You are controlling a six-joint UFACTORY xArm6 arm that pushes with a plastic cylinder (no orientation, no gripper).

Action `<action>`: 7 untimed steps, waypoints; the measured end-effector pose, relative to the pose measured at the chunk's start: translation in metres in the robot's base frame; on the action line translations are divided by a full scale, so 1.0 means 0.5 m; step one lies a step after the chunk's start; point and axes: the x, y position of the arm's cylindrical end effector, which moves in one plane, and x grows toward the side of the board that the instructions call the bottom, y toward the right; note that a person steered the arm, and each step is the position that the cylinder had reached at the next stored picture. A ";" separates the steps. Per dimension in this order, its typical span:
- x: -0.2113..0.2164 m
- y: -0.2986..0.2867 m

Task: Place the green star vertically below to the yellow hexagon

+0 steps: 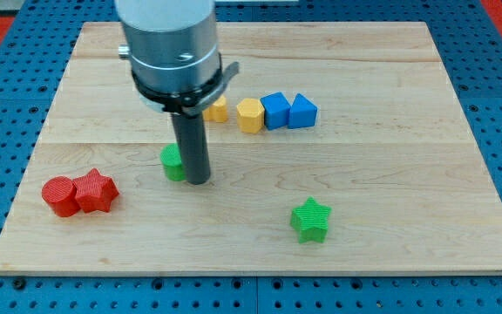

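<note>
Nearest the view's bottom, the green star block [310, 220] sits alone on the pale wooden board [408, 157], right of centre. At the left lie a red round block [59, 195] and a red star block [96, 191], touching. The dark rod's tip [198, 180] rests just beside a green block [173, 162], which it partly hides; the rod has no fingers. Further up, a row: a half-hidden yellow block [217, 110], the yellow hexagon block [250, 114], and two blue blocks [274, 110] [302, 112].

Green star [310, 220] lies well below-right of yellow hexagon [250, 114].
</note>
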 end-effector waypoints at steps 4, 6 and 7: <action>-0.003 -0.151; -0.076 0.219; -0.042 0.432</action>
